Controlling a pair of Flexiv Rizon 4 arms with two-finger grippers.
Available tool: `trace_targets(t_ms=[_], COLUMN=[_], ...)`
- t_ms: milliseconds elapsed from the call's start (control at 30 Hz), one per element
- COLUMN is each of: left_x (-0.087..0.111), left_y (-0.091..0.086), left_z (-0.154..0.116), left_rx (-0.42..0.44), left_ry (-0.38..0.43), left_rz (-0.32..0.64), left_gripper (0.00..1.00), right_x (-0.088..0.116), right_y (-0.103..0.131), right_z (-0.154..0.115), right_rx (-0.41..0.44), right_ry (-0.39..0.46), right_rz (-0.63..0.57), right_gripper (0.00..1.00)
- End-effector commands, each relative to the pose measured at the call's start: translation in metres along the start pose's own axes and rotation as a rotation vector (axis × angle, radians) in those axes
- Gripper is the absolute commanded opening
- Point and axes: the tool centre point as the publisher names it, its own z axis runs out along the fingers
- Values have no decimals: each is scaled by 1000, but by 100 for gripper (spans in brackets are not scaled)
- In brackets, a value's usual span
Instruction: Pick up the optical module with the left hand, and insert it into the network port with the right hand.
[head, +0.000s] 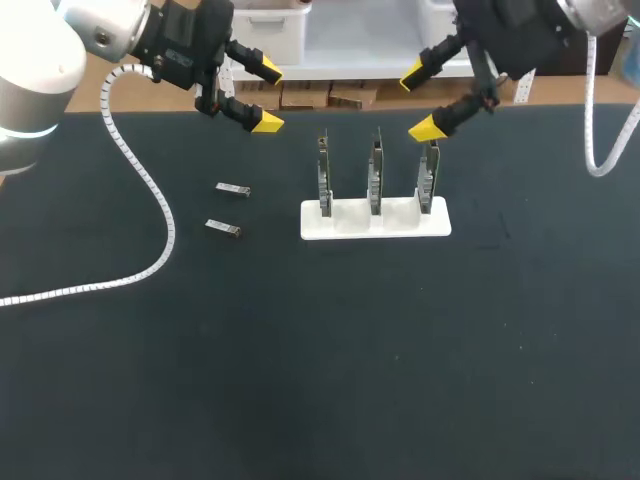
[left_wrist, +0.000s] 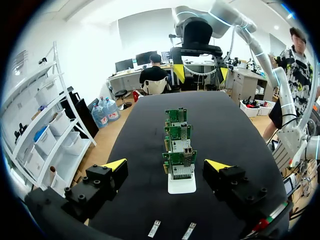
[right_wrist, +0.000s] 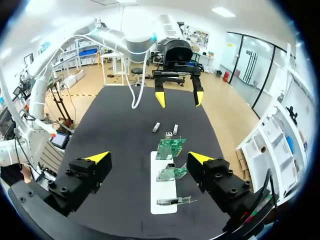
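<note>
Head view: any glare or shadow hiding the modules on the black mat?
Head view: no glare on the black table mat; both small silver optical modules stand out bright, unshadowed. Left wrist view: evenly lit under the left pincer. Right wrist view: bright beyond the white board holder.

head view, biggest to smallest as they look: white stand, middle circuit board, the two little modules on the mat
1. white stand
2. middle circuit board, seen edge-on
3. far module and near module: these look alike, so they tie
</note>
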Motion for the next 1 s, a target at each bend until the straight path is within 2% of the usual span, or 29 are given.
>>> trace_targets(t_ms=[33, 433, 1000], left_x=[-1, -1, -1], left_y=[0, 0, 0], left_z=[0, 0, 0], left_rx=[0, 0, 0], left_ry=[7, 7, 7], left_rz=[-3, -3, -3], left_gripper=[100, 100, 100], right_x=[8, 16, 20], right_y=[-11, -21, -24], right_z=[0, 1, 5], right_rx=[-41, -97, -88], right_ry=[-44, -62, -29], right_rz=[0, -2, 9], right_gripper=[100, 100, 100])
